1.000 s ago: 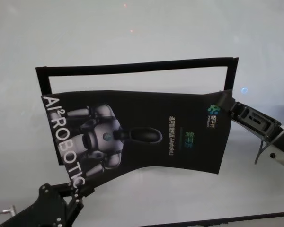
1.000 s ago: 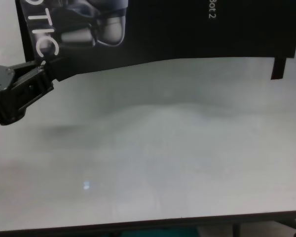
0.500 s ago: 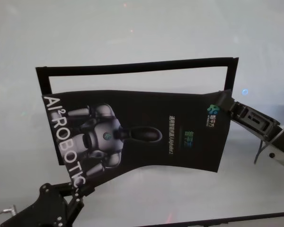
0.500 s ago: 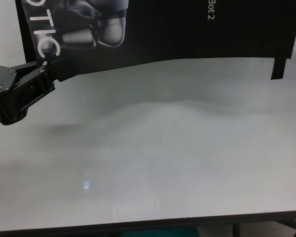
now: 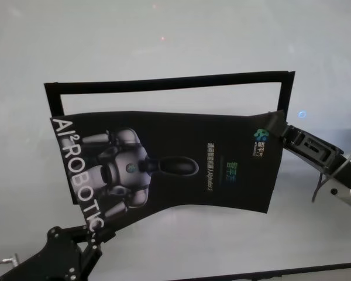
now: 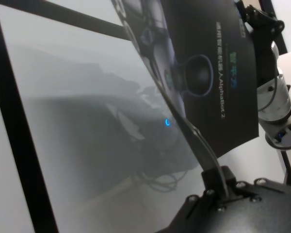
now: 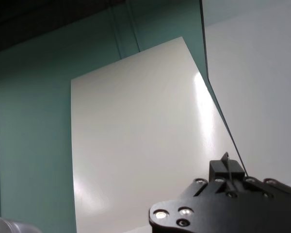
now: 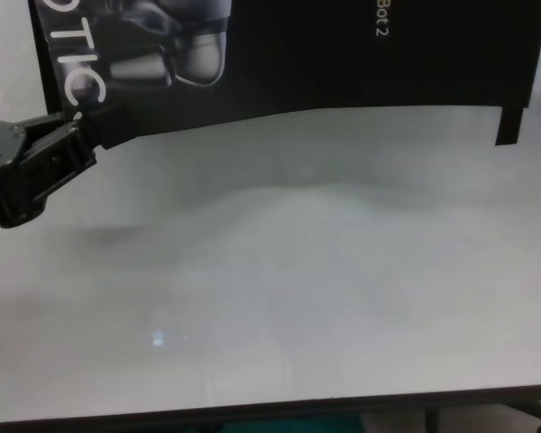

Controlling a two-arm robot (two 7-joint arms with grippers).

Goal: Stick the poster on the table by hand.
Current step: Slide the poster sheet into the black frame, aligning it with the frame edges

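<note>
At about seven o'clock in the head view the left gripper [image 5: 93, 239] is clenched on the poster [image 5: 175, 164] at its near-left corner, just below the white lettering; the left wrist view shows the sheet's edge pinched between its jaws. Held there, that corner stays off the table [image 5: 164, 35] — the sheet sags in the middle instead of lying flat.

Behind the poster, a frame of black strips [image 5: 169, 83] marks a rectangle on the tabletop from ten o'clock across to two o'clock, probably the target outline. The poster hangs over its nearer part, skewed to it.

At three o'clock the right gripper [image 5: 276, 124] grasps the far-right corner by the small logo. Gripping opposite corners likely keeps the sheet stretched — so it can be lowered and aligned before being pressed down.
</note>
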